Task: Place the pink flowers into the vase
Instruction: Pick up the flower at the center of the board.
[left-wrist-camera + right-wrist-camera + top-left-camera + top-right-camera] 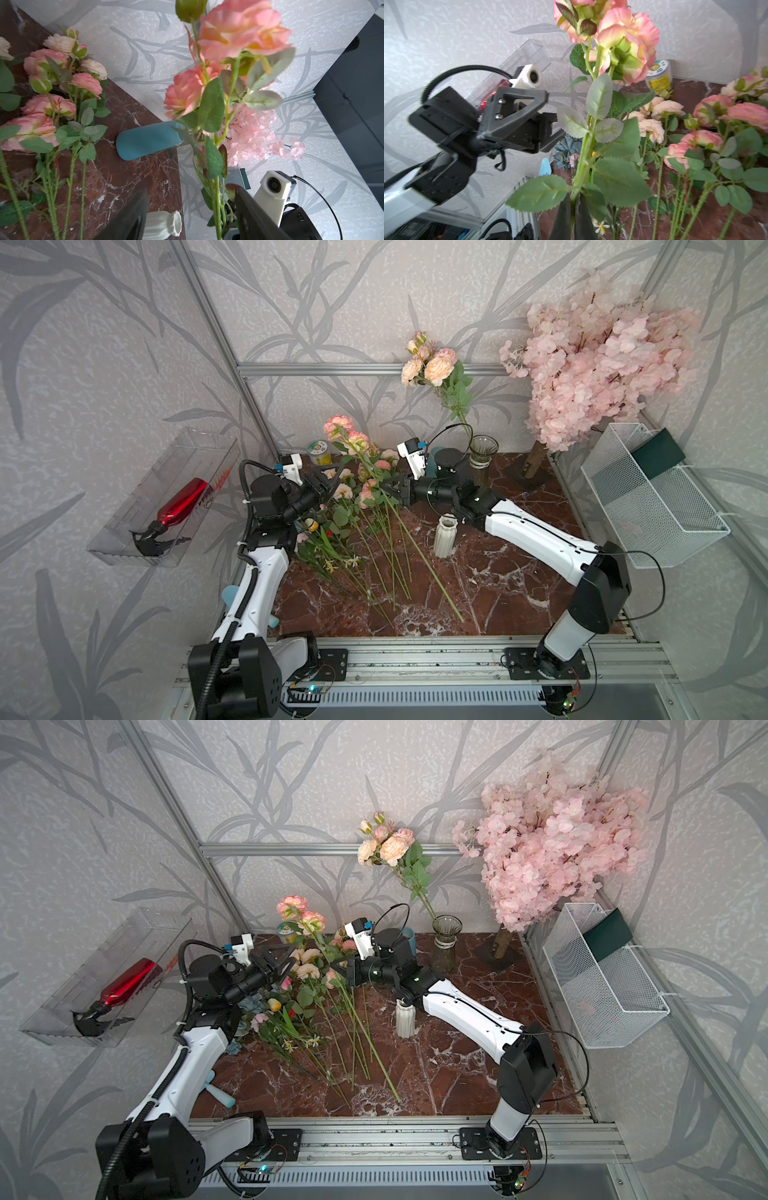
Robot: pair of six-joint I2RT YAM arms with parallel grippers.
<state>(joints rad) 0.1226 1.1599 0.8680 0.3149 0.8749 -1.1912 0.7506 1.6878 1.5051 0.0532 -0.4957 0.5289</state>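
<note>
Where the marble table [519,593] is meeting its near edge, the cut stem ends of the pink flowers [344,490] are fanning out flat, with the heads lying farther back toward the left side. A bunch of small yellow and red flowers [311,525] is lying just beside them on the left. A white ribbed vase [445,537] is standing upright near the middle of the table, apart from the stems, with the right arm passing just behind it. Beyond that, the right gripper [386,488] is pinching fully shut on the stem of one raised pink spray [356,441]. This spray is tilting up and back, so its salmon heads are riding above the pile. Whether its lower end is touching the table cannot be told. The left gripper [332,483] is facing it from the left with jaws standing wide apart, gripping nothing. In the left wrist view the raised stem is showing between its fingers [255,216], but contact cannot be confirmed. Farther back, a blue vase [145,141] is standing behind the right wrist. A glass vase [483,450] is standing upright near it, holding one peach-headed spray [434,366] that is rising tall above the rim. A yellow-labelled jar [320,452] is sitting at the back left, and a pale-pink blossom tree [594,360] is standing at the back right.
</note>
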